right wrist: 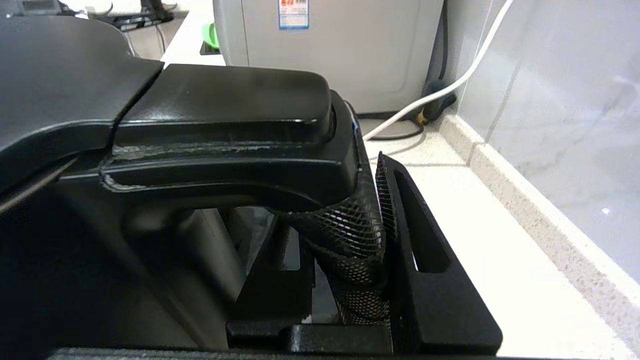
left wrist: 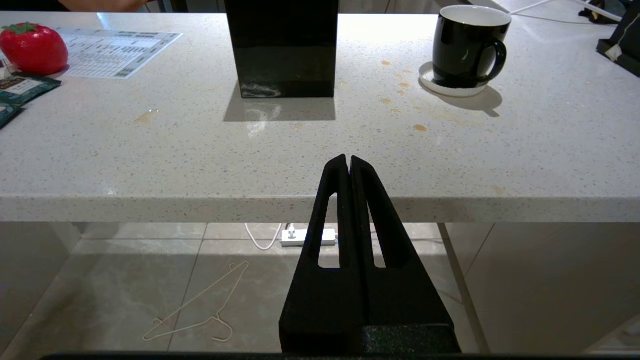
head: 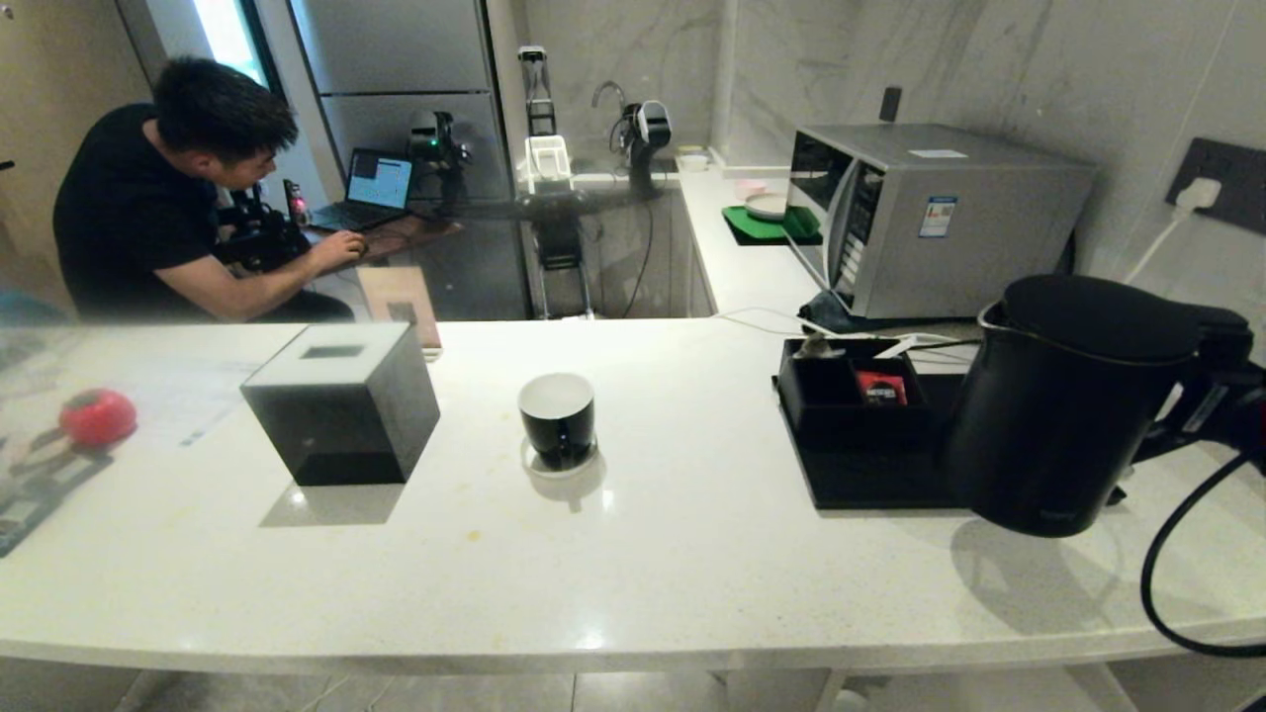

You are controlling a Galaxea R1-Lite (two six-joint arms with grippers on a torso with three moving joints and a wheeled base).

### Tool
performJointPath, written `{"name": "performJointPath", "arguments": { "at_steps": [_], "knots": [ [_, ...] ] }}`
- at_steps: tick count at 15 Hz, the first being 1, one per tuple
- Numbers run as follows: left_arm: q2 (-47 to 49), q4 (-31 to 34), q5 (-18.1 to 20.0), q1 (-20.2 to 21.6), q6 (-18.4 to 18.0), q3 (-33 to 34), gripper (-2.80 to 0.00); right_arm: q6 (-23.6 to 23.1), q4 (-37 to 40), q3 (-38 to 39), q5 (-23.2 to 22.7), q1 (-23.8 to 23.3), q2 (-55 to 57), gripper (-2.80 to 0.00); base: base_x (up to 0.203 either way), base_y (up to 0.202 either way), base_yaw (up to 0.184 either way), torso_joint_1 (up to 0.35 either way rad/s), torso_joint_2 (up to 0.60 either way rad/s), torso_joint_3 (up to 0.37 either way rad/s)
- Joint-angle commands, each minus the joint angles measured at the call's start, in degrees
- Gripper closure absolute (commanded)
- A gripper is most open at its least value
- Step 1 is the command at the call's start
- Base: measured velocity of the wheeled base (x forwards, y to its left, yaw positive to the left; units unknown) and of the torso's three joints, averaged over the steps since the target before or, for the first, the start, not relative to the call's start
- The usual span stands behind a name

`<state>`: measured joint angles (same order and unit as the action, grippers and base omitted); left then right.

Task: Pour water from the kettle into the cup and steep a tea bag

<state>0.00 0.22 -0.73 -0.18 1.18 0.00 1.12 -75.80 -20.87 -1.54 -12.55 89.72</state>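
Right gripper [right wrist: 350, 235] has its jaws clamped on the kettle [head: 1063, 405] handle, lifted; next, carry it left over the cup [head: 557, 415] and tip. Left gripper [left wrist: 348, 165] idles, jaws closed.

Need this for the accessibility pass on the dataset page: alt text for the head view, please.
The right gripper holds a matte black kettle by its handle above a white counter, right of a black cup on a saucer. A black box stands left of the cup; a person sits behind at a laptop.
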Motion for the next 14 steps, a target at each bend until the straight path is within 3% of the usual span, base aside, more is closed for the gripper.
{"name": "performJointPath", "arguments": {
  "at_steps": [1, 14],
  "knots": [
    [0.0, 0.0, 0.0, 0.0, 0.0, 0.0, 0.00, 0.0, -0.5, 0.3, 0.0, 0.4, 0.8, 0.00, 0.000, 0.000, 0.000, 0.000, 0.00, 0.000],
    [0.0, 0.0, 0.0, 0.0, 0.1, 0.0, 0.00, 0.0, -0.4, 0.4, 0.0, 0.9, 0.8, 0.00, 0.000, 0.000, 0.000, 0.000, 0.00, 0.000]
  ]
}}
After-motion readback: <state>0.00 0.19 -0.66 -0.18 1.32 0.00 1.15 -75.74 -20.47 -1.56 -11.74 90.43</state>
